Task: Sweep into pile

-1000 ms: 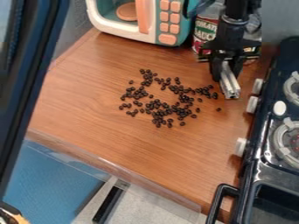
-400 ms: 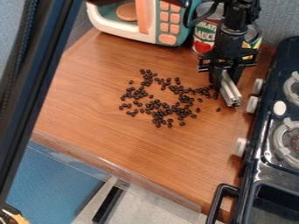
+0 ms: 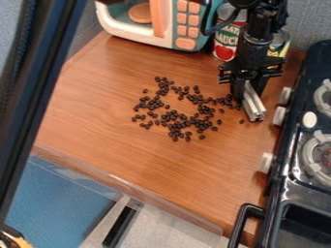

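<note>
At the right of the counter, beside the stove, a metal bar is held clamped in the gripper. The dark beans are scattered across the counter's middle. If the bar is swept while raised, beans may be passed over; if it is swept too fast, beans may be rolled outward. Relative to the first frame, the bar has been shifted towards the counter's front; the bean layout is unchanged.

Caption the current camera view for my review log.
Gripper holding a metal bar beside scattered dark beans on a wood-grain counter.
</note>
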### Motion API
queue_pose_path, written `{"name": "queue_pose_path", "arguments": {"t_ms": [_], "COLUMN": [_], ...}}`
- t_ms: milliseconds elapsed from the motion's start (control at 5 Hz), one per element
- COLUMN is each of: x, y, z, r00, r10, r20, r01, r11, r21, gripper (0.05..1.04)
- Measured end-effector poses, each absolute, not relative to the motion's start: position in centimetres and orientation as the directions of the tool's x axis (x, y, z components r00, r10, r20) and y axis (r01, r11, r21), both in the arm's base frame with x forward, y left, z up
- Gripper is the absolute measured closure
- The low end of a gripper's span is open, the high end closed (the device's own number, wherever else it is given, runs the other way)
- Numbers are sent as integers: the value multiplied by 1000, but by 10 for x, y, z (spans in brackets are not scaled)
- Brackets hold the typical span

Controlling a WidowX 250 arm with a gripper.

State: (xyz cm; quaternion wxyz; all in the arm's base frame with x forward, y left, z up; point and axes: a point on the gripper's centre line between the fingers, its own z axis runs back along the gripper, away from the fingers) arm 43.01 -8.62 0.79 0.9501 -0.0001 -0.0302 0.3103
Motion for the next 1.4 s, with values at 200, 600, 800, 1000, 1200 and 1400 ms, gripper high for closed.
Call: {"name": "queue_pose_path", "arguments": {"t_ms": [200, 600, 800, 1000, 1200, 1400], "x": [422, 409, 404, 402, 398, 393], "y": [-80, -57, -39, -28, -14, -3], "z": [7, 8, 7, 6, 5, 6], "r00": [800, 789, 787, 784, 781, 771], "r10": [597, 612, 615, 619, 623, 635], "r20": [67, 52, 45, 43, 43, 53], "r01": [-597, -612, -616, -619, -623, -635], "r11": [802, 791, 788, 785, 782, 772], "r21": [-17, -6, -5, -12, -21, -27], "gripper": [693, 693, 693, 693, 693, 693]}}
